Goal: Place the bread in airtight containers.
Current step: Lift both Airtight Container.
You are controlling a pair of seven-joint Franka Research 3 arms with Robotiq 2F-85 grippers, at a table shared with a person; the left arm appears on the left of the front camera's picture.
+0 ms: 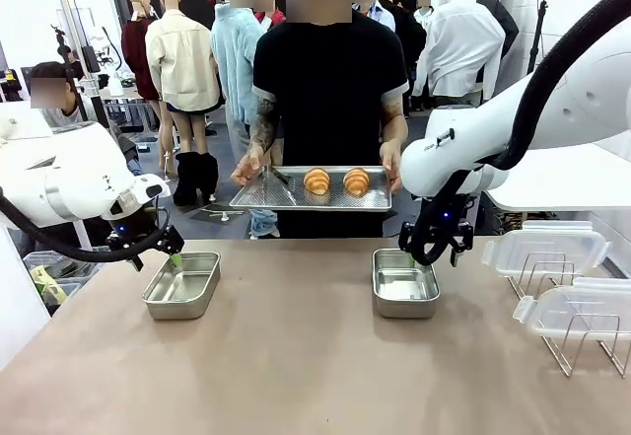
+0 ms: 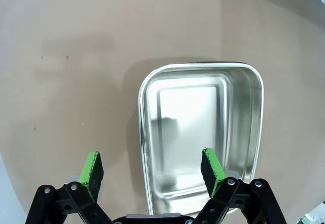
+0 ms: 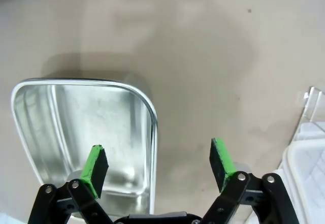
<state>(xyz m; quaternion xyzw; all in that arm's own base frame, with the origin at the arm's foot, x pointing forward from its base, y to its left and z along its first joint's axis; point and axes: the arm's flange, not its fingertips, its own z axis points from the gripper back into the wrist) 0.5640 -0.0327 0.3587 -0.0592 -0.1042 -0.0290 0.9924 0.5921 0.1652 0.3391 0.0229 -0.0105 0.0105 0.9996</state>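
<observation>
Golden croissants (image 1: 316, 181) lie on the tray (image 1: 281, 190) a person holds at upper centre, so with my left fingers (image 2: 92, 169) and right fingers (image 3: 221, 160) spread empty over the steel pans (image 1: 177, 309), I should pinch each crust lightly across its middle.

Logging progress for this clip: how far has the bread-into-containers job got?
Done: nothing yet; the left container and right container sit empty on the table. In hand: the person holds the tray with both croissants; left gripper and right gripper hang open over the containers' edges. Left: croissants into containers, then the clear lids resting on the rack.
</observation>
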